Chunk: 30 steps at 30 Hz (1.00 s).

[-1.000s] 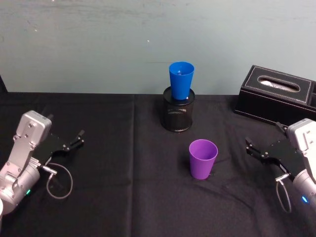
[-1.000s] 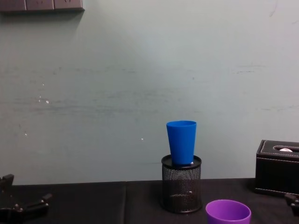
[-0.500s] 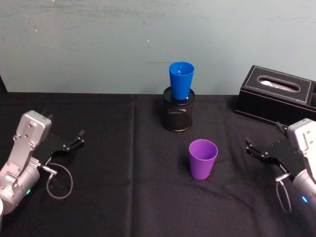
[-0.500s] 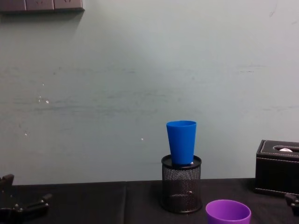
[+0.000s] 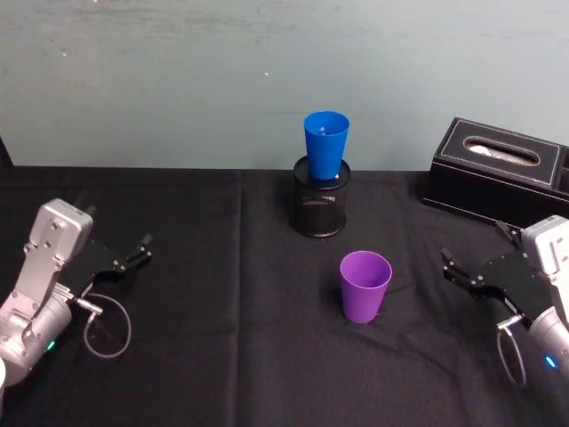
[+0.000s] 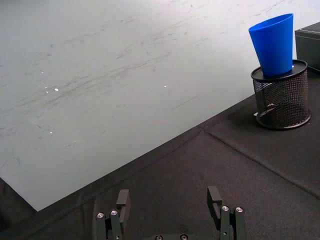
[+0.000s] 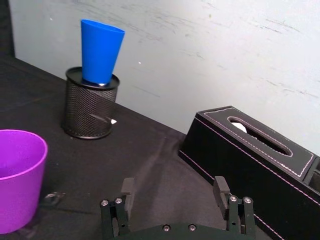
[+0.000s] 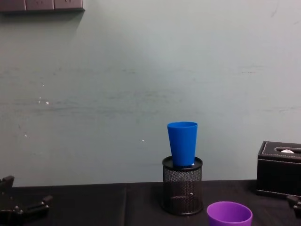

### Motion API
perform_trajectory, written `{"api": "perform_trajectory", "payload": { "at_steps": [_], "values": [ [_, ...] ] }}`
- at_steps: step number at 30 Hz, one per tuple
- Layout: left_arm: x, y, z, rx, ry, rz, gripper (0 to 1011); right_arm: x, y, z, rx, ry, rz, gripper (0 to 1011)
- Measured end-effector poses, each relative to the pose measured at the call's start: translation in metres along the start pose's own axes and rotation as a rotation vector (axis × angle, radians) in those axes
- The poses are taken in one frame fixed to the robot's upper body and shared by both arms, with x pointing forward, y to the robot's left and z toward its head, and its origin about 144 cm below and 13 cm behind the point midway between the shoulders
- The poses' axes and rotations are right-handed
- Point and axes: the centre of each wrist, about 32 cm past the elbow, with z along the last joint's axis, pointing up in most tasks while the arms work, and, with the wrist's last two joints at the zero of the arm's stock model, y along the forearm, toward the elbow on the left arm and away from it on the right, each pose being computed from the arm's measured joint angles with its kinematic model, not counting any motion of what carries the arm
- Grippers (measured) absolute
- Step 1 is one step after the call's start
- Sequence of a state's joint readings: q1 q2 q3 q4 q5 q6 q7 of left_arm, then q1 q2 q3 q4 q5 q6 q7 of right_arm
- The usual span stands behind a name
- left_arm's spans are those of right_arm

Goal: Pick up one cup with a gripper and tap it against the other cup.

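Observation:
The purple cup [image 5: 365, 286] stands upright on the black cloth, right of centre, and it is also in the right wrist view [image 7: 17, 175] and at the lower edge of the chest view [image 8: 229, 214]. Behind it the blue cup [image 5: 325, 144] sits upright on a black mesh pen holder [image 5: 320, 206]. My right gripper [image 5: 449, 267] hovers open to the right of the purple cup, apart from it, with nothing between its fingers [image 7: 174, 187]. My left gripper [image 5: 142, 249] rests open at the far left, well away from both cups [image 6: 168, 200].
A black tissue box [image 5: 498, 169] stands at the back right, just behind my right arm. A pale wall runs behind the table. A cable loop [image 5: 107, 327] hangs by my left wrist. Bare black cloth lies between the purple cup and the left gripper.

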<state>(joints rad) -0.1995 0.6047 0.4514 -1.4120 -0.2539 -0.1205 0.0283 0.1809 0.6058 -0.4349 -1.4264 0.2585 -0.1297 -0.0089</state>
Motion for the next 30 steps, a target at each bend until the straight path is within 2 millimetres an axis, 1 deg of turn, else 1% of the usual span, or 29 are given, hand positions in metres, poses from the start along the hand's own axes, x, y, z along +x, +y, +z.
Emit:
{"api": "perform_trajectory", "payload": {
  "at_steps": [10,18,30],
  "values": [
    [0.000,0.000,0.000,0.000,0.000,0.000,1012,-0.006,-0.011,-0.001,0.020,0.011,0.048,1003],
    [0.000,0.000,0.000,0.000,0.000,0.000,1011,-0.012,-0.019,-0.001,0.030,0.057,0.082,1003],
    [0.000,0.000,0.000,0.000,0.000,0.000,1011,-0.029,-0.030,-0.001,0.040,0.139,0.157,1003]
  ]
}}
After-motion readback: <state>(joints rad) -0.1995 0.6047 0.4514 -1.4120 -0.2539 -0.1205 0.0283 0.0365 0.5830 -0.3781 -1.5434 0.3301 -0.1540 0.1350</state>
